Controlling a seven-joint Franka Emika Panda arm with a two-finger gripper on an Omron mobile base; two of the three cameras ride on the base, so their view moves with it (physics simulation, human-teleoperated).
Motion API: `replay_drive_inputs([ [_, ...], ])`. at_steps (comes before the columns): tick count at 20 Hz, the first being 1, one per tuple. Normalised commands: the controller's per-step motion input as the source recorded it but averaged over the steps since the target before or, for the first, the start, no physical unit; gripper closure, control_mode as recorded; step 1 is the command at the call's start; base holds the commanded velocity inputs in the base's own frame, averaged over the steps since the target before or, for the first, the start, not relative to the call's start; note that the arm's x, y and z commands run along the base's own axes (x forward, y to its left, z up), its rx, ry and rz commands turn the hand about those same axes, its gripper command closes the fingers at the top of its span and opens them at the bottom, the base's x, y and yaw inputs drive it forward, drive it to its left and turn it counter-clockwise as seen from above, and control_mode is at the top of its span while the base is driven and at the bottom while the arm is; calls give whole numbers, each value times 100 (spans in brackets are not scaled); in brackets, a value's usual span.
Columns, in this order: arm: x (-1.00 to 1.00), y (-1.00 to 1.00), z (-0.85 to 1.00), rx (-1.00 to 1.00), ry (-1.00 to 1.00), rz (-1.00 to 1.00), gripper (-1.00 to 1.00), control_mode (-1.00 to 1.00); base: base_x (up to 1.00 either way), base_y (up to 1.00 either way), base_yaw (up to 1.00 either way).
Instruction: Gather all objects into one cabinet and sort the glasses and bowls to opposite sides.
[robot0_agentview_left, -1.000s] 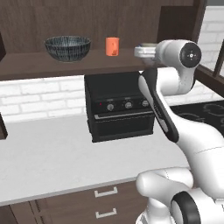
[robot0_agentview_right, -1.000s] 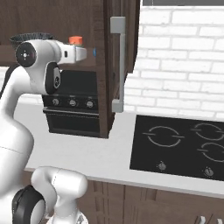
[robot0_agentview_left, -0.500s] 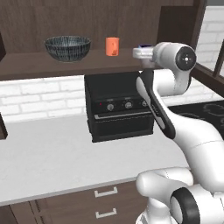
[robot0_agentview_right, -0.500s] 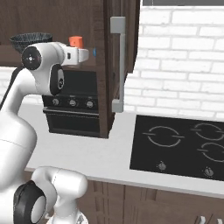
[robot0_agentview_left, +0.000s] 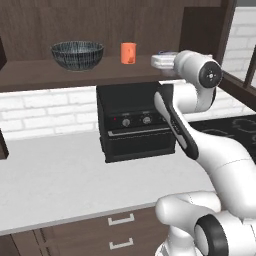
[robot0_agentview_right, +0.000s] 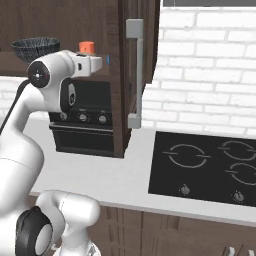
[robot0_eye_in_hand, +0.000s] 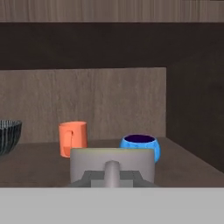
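Observation:
My gripper (robot0_agentview_left: 159, 61) is level with the cabinet shelf (robot0_agentview_left: 45, 75) at its right end, shut on the grey-beige mug (robot0_eye_in_hand: 112, 158). The mug's handle faces the hand camera and the mug hangs just above the shelf board. Further in stands the small orange cup (robot0_agentview_left: 128, 53) (robot0_eye_in_hand: 72, 138), with the small blue item (robot0_eye_in_hand: 140, 146) to its right. The wide dark striped bowl (robot0_agentview_left: 77, 54) (robot0_eye_in_hand: 8, 135) sits on the same shelf, well to the left. In the right base view my gripper (robot0_agentview_right: 98, 63) pokes in beside the orange cup (robot0_agentview_right: 86, 47).
A black countertop oven (robot0_agentview_left: 135, 122) stands under the shelf, below my arm. The open cabinet door (robot0_agentview_right: 125, 95) with its long handle (robot0_agentview_right: 134, 70) hangs just right of the hand. A cooktop (robot0_agentview_right: 210, 165) lies to the right on the pale counter (robot0_agentview_left: 55, 175).
The wrist has sunk slightly and the hand has edged a little further towards the shelf with the mug. Bowl, cup and blue item have not moved.

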Motion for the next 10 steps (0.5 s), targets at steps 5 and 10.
replay_drive_inputs([
  [5,10,0,0,0,-4,0,100,-100,0,0,0],
  [10,0,0,2,0,-4,0,100,-100,0,0,0],
])
